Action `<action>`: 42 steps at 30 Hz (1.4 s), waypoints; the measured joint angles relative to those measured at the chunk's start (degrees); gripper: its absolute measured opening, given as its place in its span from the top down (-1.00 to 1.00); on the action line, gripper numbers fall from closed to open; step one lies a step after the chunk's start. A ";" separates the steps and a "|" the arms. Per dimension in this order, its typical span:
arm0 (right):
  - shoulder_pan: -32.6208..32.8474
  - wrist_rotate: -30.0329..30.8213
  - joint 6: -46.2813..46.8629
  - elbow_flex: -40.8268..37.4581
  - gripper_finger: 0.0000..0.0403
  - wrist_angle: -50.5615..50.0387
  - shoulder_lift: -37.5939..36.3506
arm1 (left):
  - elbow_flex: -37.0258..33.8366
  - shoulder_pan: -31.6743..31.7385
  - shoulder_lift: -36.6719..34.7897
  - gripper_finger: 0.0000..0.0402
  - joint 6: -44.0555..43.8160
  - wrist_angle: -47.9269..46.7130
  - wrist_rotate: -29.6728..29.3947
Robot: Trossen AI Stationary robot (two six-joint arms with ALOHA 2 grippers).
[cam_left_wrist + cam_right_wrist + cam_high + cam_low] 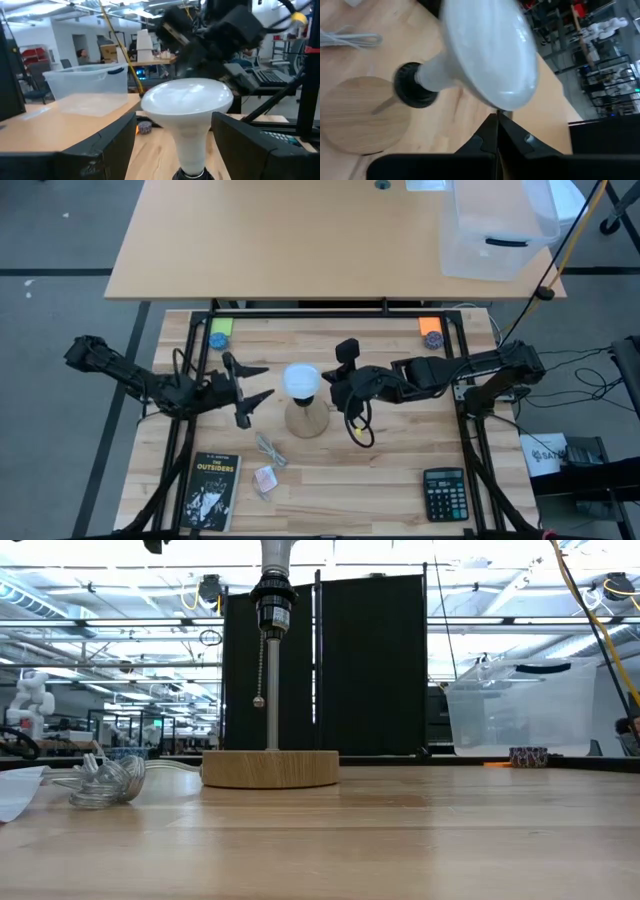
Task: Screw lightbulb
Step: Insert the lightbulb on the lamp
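Observation:
The white lightbulb (301,380) stands upright with its neck in the black socket (410,86) atop the tan wooden lamp stand (306,422). My left gripper (271,382) is open at the bulb's left. In its wrist view its two fingers stand either side of the lightbulb (187,102) without touching it. From the right, my right gripper (497,117) is shut, its tips at the edge of the bulb's globe (490,45). The low view shows the stand's base (270,768), its pole, the socket and a pull chain (262,670). My right gripper's shut fingertips (496,122) reach the rim of the bulb's globe (502,102) from the table's right side, slanting down. I cannot tell whether they touch it. The bulb stays upright in the socket.
A book (210,490) lies near the front left and a calculator (443,492) near the front right. A coiled white cable (270,448) and a small packet (265,478) lie in front of the stand. A clear plastic bin (495,230) stands on the far table.

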 joint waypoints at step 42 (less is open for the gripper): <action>2.92 -1.18 -3.69 0.13 1.00 1.42 -0.05 | -0.07 7.54 5.71 -0.31 -3.87 -0.23 -3.27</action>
